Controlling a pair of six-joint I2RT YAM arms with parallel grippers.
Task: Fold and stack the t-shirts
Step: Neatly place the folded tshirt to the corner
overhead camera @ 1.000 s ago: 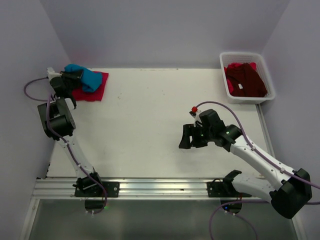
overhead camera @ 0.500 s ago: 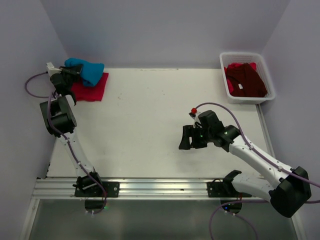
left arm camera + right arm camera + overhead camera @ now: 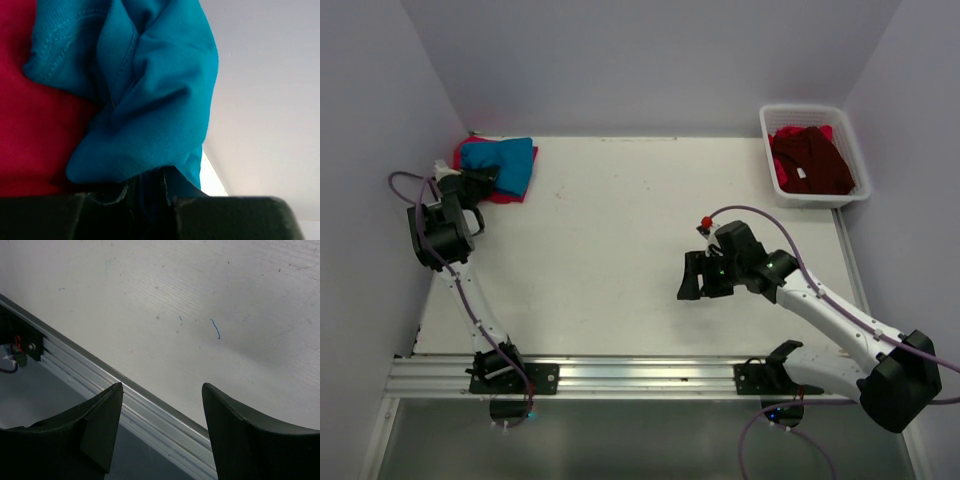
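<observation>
A teal-blue t-shirt [image 3: 500,162] lies bunched on top of a bright pinkish-red t-shirt [image 3: 506,194] at the table's far left corner. My left gripper [image 3: 477,184] sits at the near edge of that pile, shut on a fold of the teal t-shirt [image 3: 150,100]. In the left wrist view the cloth runs down between the jaws of the left gripper [image 3: 150,187], and the red t-shirt [image 3: 30,125] fills the left side. A dark maroon t-shirt [image 3: 812,160] lies crumpled in the basket. My right gripper [image 3: 689,277] hangs open over bare table, and in the right wrist view the right gripper [image 3: 162,390] holds nothing.
The white mesh basket [image 3: 802,108] stands at the far right corner. An aluminium rail [image 3: 620,375] runs along the table's near edge, and it also shows as the rail [image 3: 125,390] under the right fingers. Walls close in the left, back and right sides.
My left arm has come down with the teal t-shirt, which rose and then came down flatter over the red one. The right arm has not moved.
</observation>
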